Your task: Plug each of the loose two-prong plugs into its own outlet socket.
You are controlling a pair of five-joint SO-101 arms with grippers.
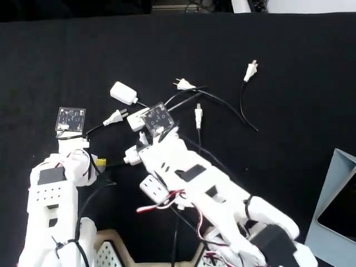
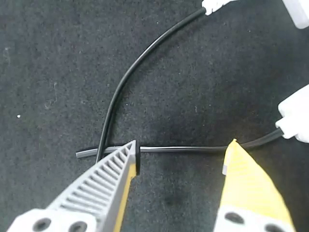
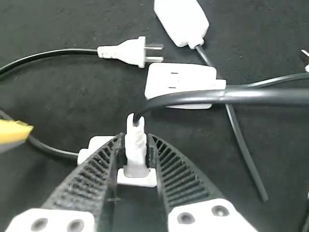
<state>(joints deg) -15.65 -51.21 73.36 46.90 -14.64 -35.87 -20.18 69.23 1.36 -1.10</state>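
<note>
We see the right claw pressed tight on a white plug. Its two ribbed fingers touch the plug body on both sides, with no gap. The plug stands upright between them, and its thick black cable leaves from the far end and bends away across the flat outlet block. The broad end of the plug lies deep between the fingers; we cannot tell if its prongs sit in a socket. A white block with a thin black cord is just beside one finger, partly hidden by it.

Near the flat outlet block lies a loose plug, its two prongs pointing at the block but not touching it. A rounded white adapter lies beyond.

The left claw is spread wide and holds nothing. A thin black wire runs on the table from the grey finger toward the yellow finger. The grey fingertip lies right at the wire, and the yellow fingertip is just beside it.

From above, the right claw is near the middle of the black table and the left claw is at the left side. Three more plugs lie free, well apart from both claws: one behind the outlet block, one at its right, and one far to the right.
</note>
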